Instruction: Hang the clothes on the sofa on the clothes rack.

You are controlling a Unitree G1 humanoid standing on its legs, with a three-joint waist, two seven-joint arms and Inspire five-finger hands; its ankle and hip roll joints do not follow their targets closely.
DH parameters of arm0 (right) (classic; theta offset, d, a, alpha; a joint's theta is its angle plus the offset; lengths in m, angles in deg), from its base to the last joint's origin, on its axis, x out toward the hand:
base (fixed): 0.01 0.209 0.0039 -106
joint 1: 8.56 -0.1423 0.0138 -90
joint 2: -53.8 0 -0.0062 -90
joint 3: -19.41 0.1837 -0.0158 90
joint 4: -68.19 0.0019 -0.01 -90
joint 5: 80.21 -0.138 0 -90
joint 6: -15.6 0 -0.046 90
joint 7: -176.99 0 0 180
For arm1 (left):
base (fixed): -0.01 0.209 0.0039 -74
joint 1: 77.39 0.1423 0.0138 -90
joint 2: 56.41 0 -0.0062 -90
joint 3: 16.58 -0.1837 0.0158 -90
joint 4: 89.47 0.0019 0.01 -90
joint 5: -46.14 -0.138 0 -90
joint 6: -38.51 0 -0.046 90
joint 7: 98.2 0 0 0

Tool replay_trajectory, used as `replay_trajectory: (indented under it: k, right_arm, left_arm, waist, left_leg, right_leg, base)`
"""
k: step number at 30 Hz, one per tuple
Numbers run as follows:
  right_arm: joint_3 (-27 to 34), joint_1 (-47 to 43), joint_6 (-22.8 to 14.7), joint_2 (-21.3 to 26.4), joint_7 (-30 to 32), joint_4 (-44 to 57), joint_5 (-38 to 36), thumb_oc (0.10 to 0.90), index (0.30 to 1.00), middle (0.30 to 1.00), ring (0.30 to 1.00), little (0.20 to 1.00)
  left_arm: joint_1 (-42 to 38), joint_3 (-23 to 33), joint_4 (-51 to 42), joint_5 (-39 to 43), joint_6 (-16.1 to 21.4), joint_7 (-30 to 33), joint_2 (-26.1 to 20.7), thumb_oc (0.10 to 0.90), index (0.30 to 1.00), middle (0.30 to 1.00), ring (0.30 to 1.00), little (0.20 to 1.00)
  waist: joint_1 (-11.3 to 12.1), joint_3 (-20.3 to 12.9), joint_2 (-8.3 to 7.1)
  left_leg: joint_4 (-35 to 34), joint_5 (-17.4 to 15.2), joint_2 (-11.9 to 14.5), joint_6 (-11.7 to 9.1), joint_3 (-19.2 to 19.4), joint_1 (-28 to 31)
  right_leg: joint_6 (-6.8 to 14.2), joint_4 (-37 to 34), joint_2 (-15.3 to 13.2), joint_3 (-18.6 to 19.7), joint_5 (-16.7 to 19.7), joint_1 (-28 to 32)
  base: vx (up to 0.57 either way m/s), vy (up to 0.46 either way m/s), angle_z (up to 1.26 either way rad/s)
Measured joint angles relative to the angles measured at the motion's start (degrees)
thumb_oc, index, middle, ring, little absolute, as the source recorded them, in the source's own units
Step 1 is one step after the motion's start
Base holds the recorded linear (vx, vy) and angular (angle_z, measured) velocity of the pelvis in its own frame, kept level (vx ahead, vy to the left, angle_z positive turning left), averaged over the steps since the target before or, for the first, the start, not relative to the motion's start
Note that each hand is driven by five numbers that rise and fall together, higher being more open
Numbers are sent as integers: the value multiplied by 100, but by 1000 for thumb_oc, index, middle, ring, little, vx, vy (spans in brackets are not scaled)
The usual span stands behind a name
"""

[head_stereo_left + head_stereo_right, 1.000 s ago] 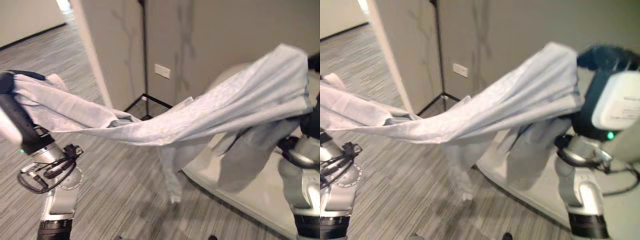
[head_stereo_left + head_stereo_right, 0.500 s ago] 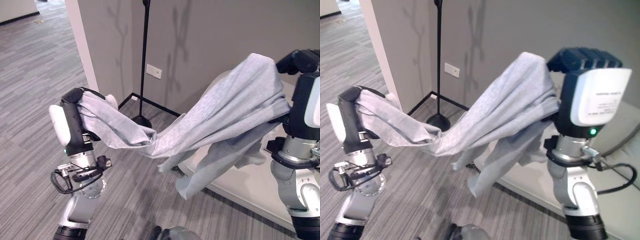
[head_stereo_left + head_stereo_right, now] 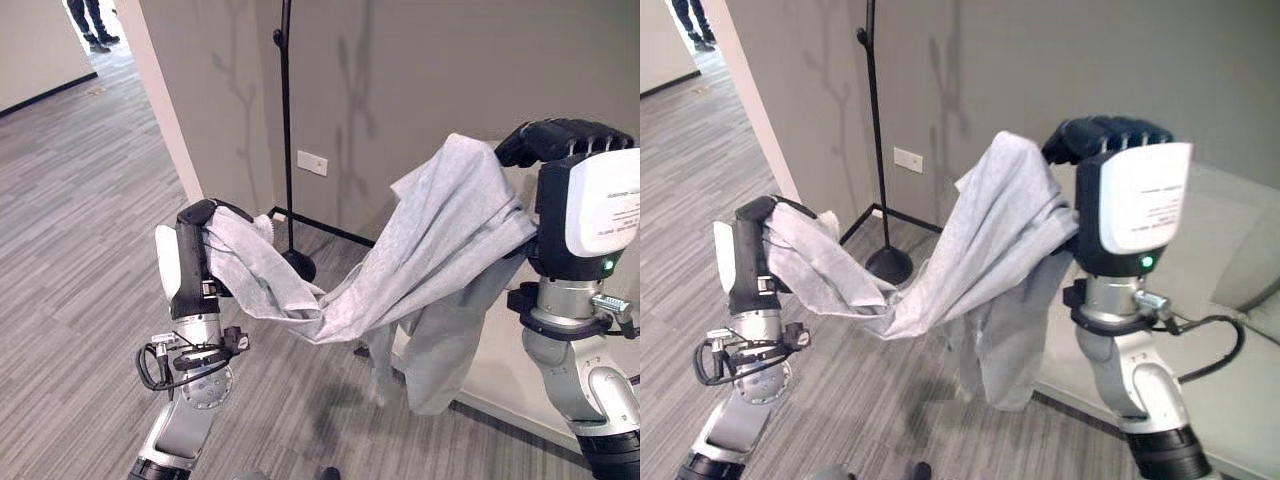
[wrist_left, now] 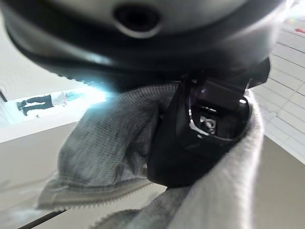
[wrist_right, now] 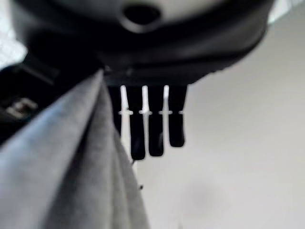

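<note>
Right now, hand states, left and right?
Left hand: shut on the garment.
Right hand: garment draped over it; fingers straight, shut.

The right hand (image 5: 147,121) has its dark fingers (image 5: 138,133) held straight against a pale wall (image 5: 238,152). Grey cloth (image 5: 71,162) drapes just beside the fingers, touching them.

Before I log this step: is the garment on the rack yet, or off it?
Off it. The grey garment hangs slung between the left hand and right hand, apart from the clothes rack.
</note>
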Motion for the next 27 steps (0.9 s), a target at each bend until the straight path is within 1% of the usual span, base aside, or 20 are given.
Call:
replay_trajectory:
  k: [3,5,6,7,8,9,10,11,12,13,14,15,16,17,19,20,21,24,25,27]
  right_arm:
    - [-21,1,-36,4,-48,-61,-73,400,300,300,300,300]
    - [-22,0,-32,6,-49,-73,-174,400,300,300,300,300]
    - [-16,0,-36,20,-46,-79,-204,400,300,300,300,300]
    - [-16,2,-36,44,-46,-85,-209,400,300,300,300,300]
    - [-11,5,-38,91,-46,-85,-222,400,300,300,300,300]
    - [3,13,-38,151,-45,-85,-230,400,300,300,300,300]
    - [147,108,-58,293,-55,-79,-222,400,300,300,300,300]
    - [242,173,-55,428,-56,-62,-224,400,300,300,300,300]
    - [351,382,-55,298,-51,-48,-206,400,300,300,300,300]
    - [353,516,-56,264,-52,-41,-205,400,300,300,300,300]
    - [366,558,-66,227,-67,-47,-188,400,300,300,300,300]
    - [408,579,-66,56,-106,-66,-190,400,300,300,300,300]
    - [413,577,-46,-27,-163,-67,-187,400,300,300,300,300]
    - [431,586,-40,-91,-191,-73,-183,400,300,300,300,300]
    - [440,569,18,-110,-237,-78,-180,400,300,300,300,300]
    - [448,569,22,-144,-268,-96,-162,400,300,300,300,300]
    - [448,582,41,-162,-305,-106,-148,400,300,300,300,300]
    - [524,584,156,-369,-405,-370,-120,400,300,300,300,300]
    - [531,577,243,-388,-425,-508,-125,400,300,300,300,300]
    - [515,497,249,-456,-451,-618,-173,400,300,300,300,300]
  left_arm:
    - [-3,-6,19,-7,0,-88,6,400,300,300,300,300]
    - [-6,-4,63,-17,0,-81,7,400,300,300,300,300]
    - [-5,23,162,-39,-5,-62,3,400,300,300,300,300]
    - [-3,29,176,-46,-7,-50,-1,400,300,300,300,300]
    - [-4,23,175,-58,-6,-49,-1,400,300,300,300,300]
    - [-3,22,175,-60,-6,-49,-1,400,300,300,300,300]
    - [31,25,170,-116,-5,-56,7,400,300,300,300,300]
    - [79,28,156,-149,-4,-55,25,400,300,300,300,300]
    - [262,197,141,-181,2,-53,-113,400,300,300,300,300]
    - [356,367,140,-169,-5,-34,-205,400,300,300,300,300]
    - [379,571,141,-162,-10,27,-301,400,300,300,300,300]
    - [403,812,142,-160,-13,57,-467,400,300,300,300,300]
    - [426,1048,143,-144,-25,80,-503,400,300,300,300,300]
    - [444,1193,142,-121,-26,169,-527,400,300,300,300,300]
    - [451,1473,137,-40,-37,348,-457,400,300,300,300,300]
    - [478,1548,127,-42,-51,449,-455,400,300,300,300,300]
    - [511,1600,121,-41,-64,514,-445,400,300,300,300,300]
    - [601,1426,118,-34,-72,539,-422,400,300,300,300,300]
    - [618,1288,118,-25,-74,538,-417,400,300,300,300,300]
    - [622,1178,124,9,-78,538,-432,400,300,300,300,300]
  waist:
    - [-49,37,64]
    - [-47,81,119]
    - [16,120,203]
    - [19,142,261]
    - [3,148,310]
    - [-15,160,362]
    - [-54,147,526]
    - [-100,111,691]
    - [-73,27,481]
    - [-97,-101,262]
    - [-106,-128,96]
    - [-13,-129,-30]
    - [44,-139,-66]
    - [116,-135,-67]
    - [317,-132,-82]
    - [390,-132,-101]
    - [469,-129,-109]
    - [511,-120,-125]
    - [513,-115,-128]
    - [500,-83,-101]
  left_leg:
    - [-1383,347,472,-391,-459,254]
    - [-1711,580,781,-420,-592,245]
    - [-1764,732,1029,-412,-737,221]
    - [-1756,812,1092,-341,-810,191]
    - [-1731,840,1074,-304,-804,172]
    - [-1704,840,1041,-301,-773,171]
    - [-1659,815,933,-256,-538,205]
    - [-1674,752,882,-134,-502,246]
    - [-1699,1380,498,-221,-483,387]
    - [-1768,1372,160,-95,-431,461]
    - [-1810,1325,-91,20,-403,455]
    - [-1765,1318,-225,77,-408,455]
    - [-1760,1260,-319,166,-396,457]
    - [-1740,1207,-380,243,-404,465]
    - [-1738,1136,-489,342,-415,508]
    - [-1703,1102,-547,390,-412,510]
    - [-1671,1085,-573,410,-411,513]
    - [-1667,1010,-656,489,-431,625]
    - [-1674,961,-667,536,-426,702]
    - [-1691,927,-658,589,-376,757]
  right_leg:
    - [148,-23,-7,47,8,12]
    - [261,-25,-8,153,-2,55]
    - [379,-48,-32,302,-3,145]
    - [491,-123,-87,346,40,251]
    - [630,-144,-185,373,65,315]
    - [748,-170,-250,394,83,383]
    - [993,-247,-365,400,120,556]
    - [1147,-262,-394,402,108,637]
    - [1389,-314,-797,514,112,775]
    - [1399,-321,-1105,518,120,759]
    - [1323,-296,-1273,503,195,760]
    - [1315,-213,-1430,490,304,721]
    - [1313,11,-1514,484,347,617]
    - [1429,114,-1573,506,455,598]
    - [1539,319,-1719,511,488,522]
    - [1667,306,-1751,520,570,548]
    - [1704,332,-1789,523,594,587]
    - [1747,852,-1894,591,628,518]
    - [1845,1118,-1947,736,670,446]
    - [1888,1902,-2031,819,745,-21]
  base:
    - [141,205,-9]
    - [156,224,-21]
    - [161,283,-47]
    - [224,379,-49]
    - [236,394,-25]
    - [245,390,-14]
    - [179,307,-1]
    - [127,221,-5]
    - [138,253,4]
    - [86,165,14]
    - [135,300,23]
    - [85,240,22]
    - [82,241,17]
    - [70,234,18]
    - [57,215,15]
    - [44,179,9]
    - [51,226,9]
    - [5,176,26]
    - [-48,194,16]
    - [-14,116,-14]
